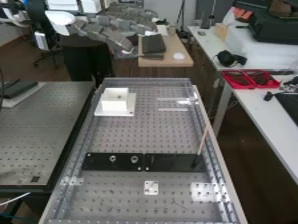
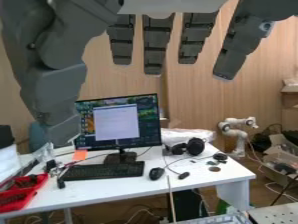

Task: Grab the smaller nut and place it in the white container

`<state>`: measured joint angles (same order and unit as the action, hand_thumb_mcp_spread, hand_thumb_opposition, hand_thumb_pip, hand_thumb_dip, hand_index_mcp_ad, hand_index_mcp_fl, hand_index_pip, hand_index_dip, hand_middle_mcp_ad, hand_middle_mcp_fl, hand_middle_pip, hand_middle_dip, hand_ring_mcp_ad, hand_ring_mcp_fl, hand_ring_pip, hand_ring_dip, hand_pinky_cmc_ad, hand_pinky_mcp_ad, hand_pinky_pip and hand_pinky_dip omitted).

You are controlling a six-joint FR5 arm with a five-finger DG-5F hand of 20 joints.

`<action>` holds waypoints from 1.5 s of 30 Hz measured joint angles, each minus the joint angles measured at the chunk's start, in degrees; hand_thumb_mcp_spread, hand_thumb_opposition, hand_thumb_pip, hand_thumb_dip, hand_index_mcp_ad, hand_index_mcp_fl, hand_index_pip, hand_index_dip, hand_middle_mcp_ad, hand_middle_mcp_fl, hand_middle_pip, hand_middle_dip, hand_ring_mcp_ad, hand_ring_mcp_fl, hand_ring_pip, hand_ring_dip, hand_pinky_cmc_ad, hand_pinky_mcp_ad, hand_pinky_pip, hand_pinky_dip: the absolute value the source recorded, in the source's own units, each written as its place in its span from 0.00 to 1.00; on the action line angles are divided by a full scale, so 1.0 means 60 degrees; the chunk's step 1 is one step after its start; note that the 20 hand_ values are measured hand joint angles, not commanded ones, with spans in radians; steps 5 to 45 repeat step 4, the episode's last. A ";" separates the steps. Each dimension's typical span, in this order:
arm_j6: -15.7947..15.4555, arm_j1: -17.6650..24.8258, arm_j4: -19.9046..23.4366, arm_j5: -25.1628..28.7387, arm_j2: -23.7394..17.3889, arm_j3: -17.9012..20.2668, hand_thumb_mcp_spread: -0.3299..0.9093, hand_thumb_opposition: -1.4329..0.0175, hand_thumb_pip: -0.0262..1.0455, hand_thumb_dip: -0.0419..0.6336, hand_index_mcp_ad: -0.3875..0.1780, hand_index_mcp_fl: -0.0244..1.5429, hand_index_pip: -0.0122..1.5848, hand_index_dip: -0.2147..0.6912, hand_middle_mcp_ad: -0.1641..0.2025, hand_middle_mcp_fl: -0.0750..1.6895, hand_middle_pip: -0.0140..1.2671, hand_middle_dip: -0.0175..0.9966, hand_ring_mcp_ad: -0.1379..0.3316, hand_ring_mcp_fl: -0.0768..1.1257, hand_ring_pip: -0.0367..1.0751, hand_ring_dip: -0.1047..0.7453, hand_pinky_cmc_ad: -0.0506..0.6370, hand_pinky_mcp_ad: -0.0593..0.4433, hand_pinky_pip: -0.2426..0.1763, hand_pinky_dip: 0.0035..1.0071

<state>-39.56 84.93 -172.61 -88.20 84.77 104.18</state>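
Item: dark grey robot hand. Raised beyond the worktop's far left corner; fingers straight and well spread from the thumb, nothing held. The pose suits you as a standby: it leaves the approach to the parts and the container unobstructed.

Item: perforated grey metal worktop. Its hole grid presumably lets you fix fittings in repeatable spots.

Item: flat black bar. Lies across the worktop's near half, from left edge towards right, likely to present small parts at set stations for your pick.

Item: larger round metal nut and smaller round metal nut. Spaced apart on the bar, probably so fingertips can close on one without knocking its neighbour.

Item: white box-shaped container. Upright on a white square plate near the worktop's far left corner, apart from the bar; the plate probably steadies it.

Item: smaller nut. It sits on the bar, apart from the larger nut. A tiny dark spot marks the container; what it is is unclear, so look to the bar before ordering a grasp.
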 joint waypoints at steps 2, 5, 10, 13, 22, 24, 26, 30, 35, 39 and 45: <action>-0.0035 -0.0004 -0.0031 -0.0068 -0.0002 -0.0008 0.57 0.48 0.51 0.36 0.47 0.05 0.11 0.32 0.47 0.10 0.11 0.25 0.49 0.07 0.13 0.23 0.57 0.64 0.40 0.46; -0.0054 -0.0014 -0.0045 -0.0118 -0.0006 -0.0012 0.57 0.48 0.51 0.36 0.47 0.05 0.10 0.32 0.47 0.10 0.11 0.25 0.50 0.06 0.13 0.23 0.57 0.64 0.40 0.46; -0.0054 -0.0014 -0.0045 -0.0118 -0.0006 -0.0012 0.57 0.48 0.51 0.36 0.47 0.05 0.10 0.32 0.47 0.10 0.11 0.25 0.50 0.06 0.13 0.23 0.57 0.64 0.40 0.46; -0.0054 -0.0014 -0.0045 -0.0118 -0.0006 -0.0012 0.57 0.48 0.51 0.36 0.47 0.05 0.10 0.32 0.47 0.10 0.11 0.25 0.50 0.06 0.13 0.23 0.57 0.64 0.40 0.46; -0.0054 -0.0014 -0.0045 -0.0118 -0.0006 -0.0012 0.57 0.48 0.51 0.36 0.47 0.05 0.10 0.32 0.47 0.10 0.11 0.25 0.50 0.06 0.13 0.23 0.57 0.64 0.40 0.46; -0.0054 -0.0014 -0.0045 -0.0118 -0.0006 -0.0012 0.57 0.48 0.51 0.36 0.47 0.05 0.10 0.32 0.47 0.10 0.11 0.25 0.50 0.06 0.13 0.23 0.57 0.64 0.40 0.46; -0.0054 -0.0014 -0.0045 -0.0118 -0.0006 -0.0012 0.57 0.48 0.51 0.36 0.47 0.05 0.10 0.32 0.47 0.10 0.11 0.25 0.50 0.06 0.13 0.23 0.57 0.64 0.40 0.46; -0.0054 -0.0014 -0.0045 -0.0118 -0.0006 -0.0012 0.57 0.48 0.51 0.36 0.47 0.05 0.10 0.32 0.47 0.10 0.11 0.25 0.50 0.06 0.13 0.23 0.57 0.64 0.40 0.46; -0.0054 -0.0014 -0.0045 -0.0118 -0.0006 -0.0012 0.57 0.48 0.51 0.36 0.47 0.05 0.10 0.32 0.47 0.10 0.11 0.25 0.50 0.06 0.13 0.23 0.57 0.64 0.40 0.46; -0.0054 -0.0014 -0.0045 -0.0118 -0.0006 -0.0012 0.57 0.48 0.51 0.36 0.47 0.05 0.10 0.32 0.47 0.10 0.11 0.25 0.50 0.06 0.13 0.23 0.57 0.64 0.40 0.46; -0.0054 -0.0014 -0.0045 -0.0118 -0.0006 -0.0012 0.57 0.48 0.51 0.36 0.47 0.05 0.10 0.32 0.47 0.10 0.11 0.25 0.50 0.06 0.13 0.23 0.57 0.64 0.40 0.46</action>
